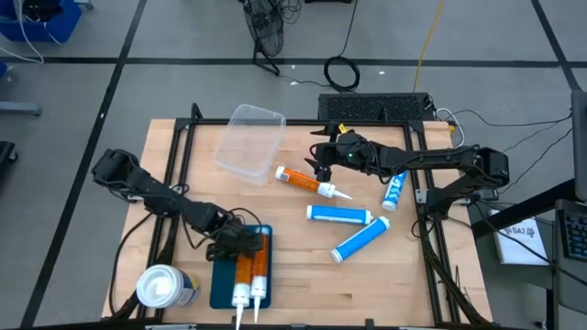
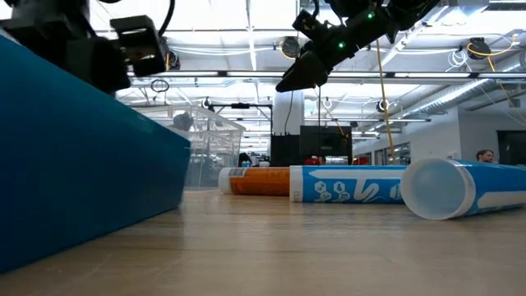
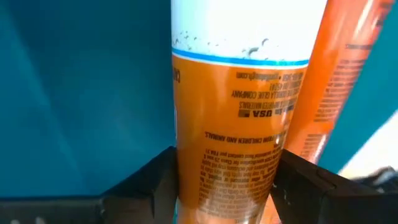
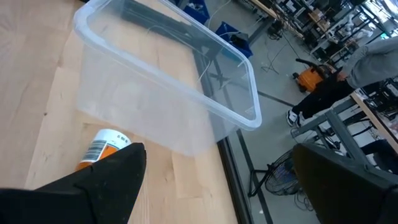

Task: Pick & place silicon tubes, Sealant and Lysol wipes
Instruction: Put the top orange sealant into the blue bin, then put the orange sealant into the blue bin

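Note:
My left gripper (image 1: pixel 240 242) is over the blue tray (image 1: pixel 220 275) at the near left, opening around the left one of two orange sealant tubes (image 1: pixel 244 268). The second orange tube (image 1: pixel 261 264) lies beside it. The Lysol wipes canister (image 1: pixel 165 287) stands upright left of the tray. My right gripper (image 1: pixel 322 170) is open and empty in the air, above the flat end of a third orange tube (image 1: pixel 305 181) that lies on the table. In the right wrist view this tube's end (image 4: pixel 102 149) shows beside one finger. Three blue silicone tubes (image 1: pixel 339 214) (image 1: pixel 360 240) (image 1: pixel 394 190) lie on the table. My left gripper has the orange tube's body (image 3: pixel 230 155) between its two fingers (image 3: pixel 158 183), one on each long side, below the white band. The fingers come from above and lie across the tube. The tube lies along the tray next to the second tube (image 3: pixel 336 93), its nozzle pointing toward the near edge.
A clear plastic bin (image 1: pixel 249 139) lies tilted at the far middle, close to my right gripper; it also shows in the right wrist view (image 4: pixel 168 93). In the low view the tray's blue wall (image 2: pixel 82 173) fills the left. There is bare wood at the near right.

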You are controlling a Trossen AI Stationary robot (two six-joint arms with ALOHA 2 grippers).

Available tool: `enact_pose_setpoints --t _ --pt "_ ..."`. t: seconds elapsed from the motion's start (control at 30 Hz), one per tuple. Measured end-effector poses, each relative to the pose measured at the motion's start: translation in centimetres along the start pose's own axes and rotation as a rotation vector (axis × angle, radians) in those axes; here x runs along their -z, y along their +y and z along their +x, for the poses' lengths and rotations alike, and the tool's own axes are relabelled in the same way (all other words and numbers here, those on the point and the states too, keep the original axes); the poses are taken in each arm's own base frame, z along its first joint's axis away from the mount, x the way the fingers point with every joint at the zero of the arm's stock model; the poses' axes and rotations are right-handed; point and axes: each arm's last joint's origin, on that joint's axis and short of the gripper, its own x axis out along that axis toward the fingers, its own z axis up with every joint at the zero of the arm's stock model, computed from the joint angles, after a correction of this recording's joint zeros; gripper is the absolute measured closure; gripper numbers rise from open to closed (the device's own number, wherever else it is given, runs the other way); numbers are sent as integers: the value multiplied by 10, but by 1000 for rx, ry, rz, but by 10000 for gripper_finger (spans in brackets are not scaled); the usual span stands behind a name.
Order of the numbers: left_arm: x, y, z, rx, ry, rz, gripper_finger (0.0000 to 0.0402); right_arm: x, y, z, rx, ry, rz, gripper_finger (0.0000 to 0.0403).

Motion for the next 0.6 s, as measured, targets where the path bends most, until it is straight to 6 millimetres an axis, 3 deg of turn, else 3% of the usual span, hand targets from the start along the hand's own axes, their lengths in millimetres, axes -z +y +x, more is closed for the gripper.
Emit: enact_pose_setpoints --t 0.3,0.47,0.6 --pt "-2 -10 -3 84 18 97 44 0 0 0 -2 4 4 23" --pt "-2 -11 -3 93 23 137 9 1 0 0 -3 6 3 23" --pt "-3 -20 -11 118 174 181 5 1 1 0 -7 14 -1 23"
